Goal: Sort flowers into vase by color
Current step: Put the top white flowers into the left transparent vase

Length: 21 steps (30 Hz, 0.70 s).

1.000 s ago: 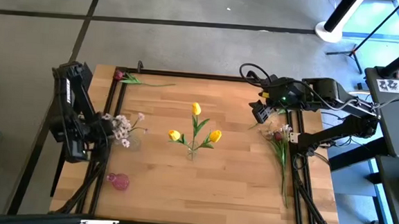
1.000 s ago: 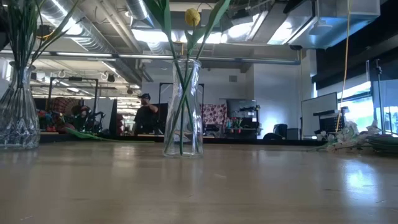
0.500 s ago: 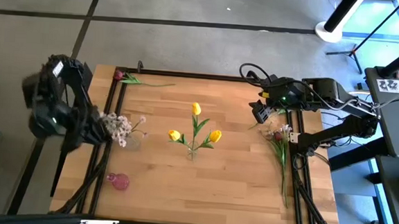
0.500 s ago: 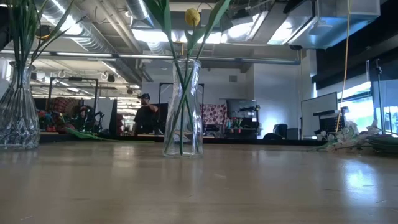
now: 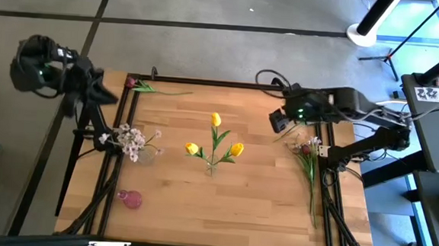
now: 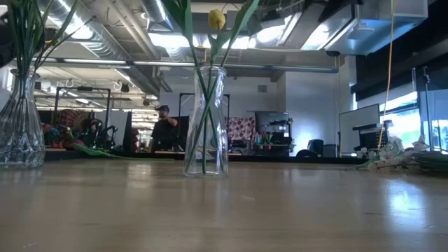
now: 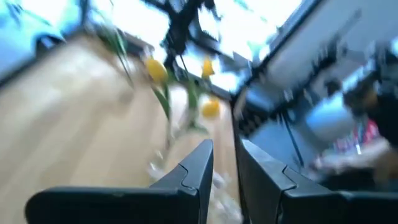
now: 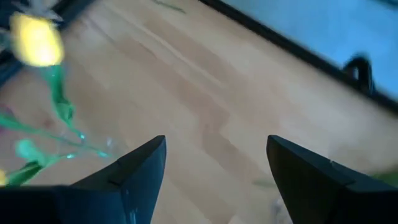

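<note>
Three yellow tulips stand in a clear glass vase at mid-table. White-pink blossom sprays stand in a second glass vase near the left edge. A dark red bloom lies at the far left corner. More flowers lie in a heap at the right edge. My left gripper hangs high over the far left, narrowly open, nothing between its fingers. My right gripper hovers open beside the heap, above the table.
A small pink vase stands near the front left corner. A black frame rail runs round the wooden table. Bare wood lies between the tulip vase and the heap. A person stands in the room behind.
My left gripper has risen from beside the white-pink blossoms and drawn back toward the table's far left corner, tipping from pointing down to nearly level. The blossoms stay in their vase. My right gripper has rolled a little in place.
</note>
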{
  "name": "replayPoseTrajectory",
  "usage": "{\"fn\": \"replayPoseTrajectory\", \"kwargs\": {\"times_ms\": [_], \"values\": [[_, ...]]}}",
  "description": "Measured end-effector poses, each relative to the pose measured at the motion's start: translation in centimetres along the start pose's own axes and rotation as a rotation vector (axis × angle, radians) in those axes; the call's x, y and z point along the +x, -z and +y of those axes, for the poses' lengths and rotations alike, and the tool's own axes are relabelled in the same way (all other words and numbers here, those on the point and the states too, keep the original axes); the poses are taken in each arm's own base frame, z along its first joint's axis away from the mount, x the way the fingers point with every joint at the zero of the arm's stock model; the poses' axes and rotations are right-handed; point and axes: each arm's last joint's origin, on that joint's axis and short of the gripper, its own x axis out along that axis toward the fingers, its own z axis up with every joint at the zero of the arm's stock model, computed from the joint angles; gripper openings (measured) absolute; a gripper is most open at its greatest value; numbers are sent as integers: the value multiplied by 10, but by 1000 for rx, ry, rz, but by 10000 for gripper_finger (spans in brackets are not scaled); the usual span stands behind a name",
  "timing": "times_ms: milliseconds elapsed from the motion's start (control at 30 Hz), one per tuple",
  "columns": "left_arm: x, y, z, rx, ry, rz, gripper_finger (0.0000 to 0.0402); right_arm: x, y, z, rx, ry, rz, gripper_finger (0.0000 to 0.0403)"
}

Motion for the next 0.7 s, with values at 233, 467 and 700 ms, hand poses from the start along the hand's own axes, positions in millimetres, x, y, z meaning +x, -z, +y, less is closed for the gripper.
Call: {"fn": "replayPoseTrajectory", "kwargs": {"times_ms": [233,467,700], "values": [[5,4,22,0,-41,-185,73,60,32,1,181,135,229,277],[24,31,22,47,-18,-229,73,117,56,-47,552,465,327,277],[30,42,20,45,-20,-291,73,169,42,-131,872,555,202,276]]}}
